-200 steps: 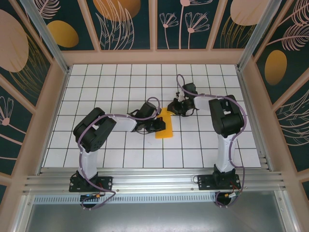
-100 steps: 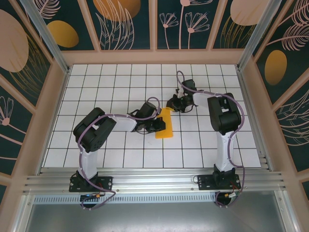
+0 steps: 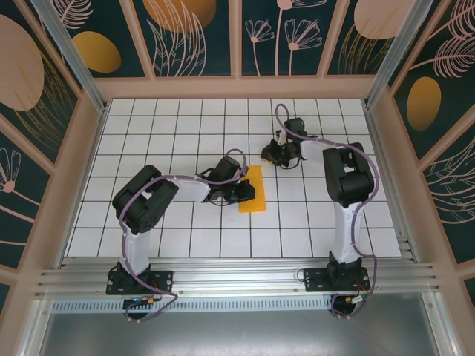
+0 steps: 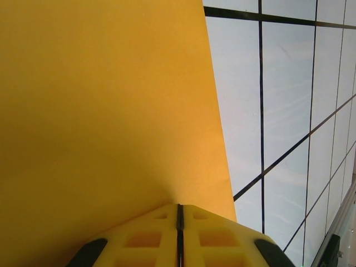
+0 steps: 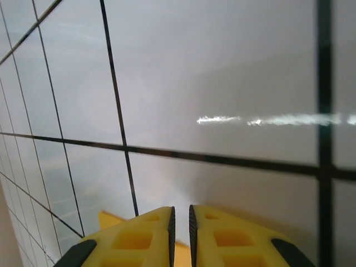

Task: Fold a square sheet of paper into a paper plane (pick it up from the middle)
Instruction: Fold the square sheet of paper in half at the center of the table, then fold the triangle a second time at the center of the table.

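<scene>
The orange-yellow sheet of paper (image 3: 254,190) lies on the white grid table (image 3: 178,133) as a narrow upright strip, about one tile wide. My left gripper (image 3: 242,193) reaches over the strip's left edge. In the left wrist view the paper (image 4: 111,100) spreads ahead of the left gripper (image 4: 179,205), whose jaws are shut with their tips against it. My right gripper (image 3: 267,156) hovers just off the strip's top right corner, clear of it. In the right wrist view the right gripper (image 5: 179,209) stands a narrow gap open, nothing between, and a paper corner (image 5: 108,219) peeks beside it.
Pale wooden frame posts and dark patterned walls (image 3: 200,37) close in the table on three sides. A metal rail (image 3: 237,278) runs along the near edge by the arm bases. White tiles lie bare to the left and right of the arms.
The right gripper has drawn back from the paper's top end, up and to the right. The left gripper and the paper stay where they were.
</scene>
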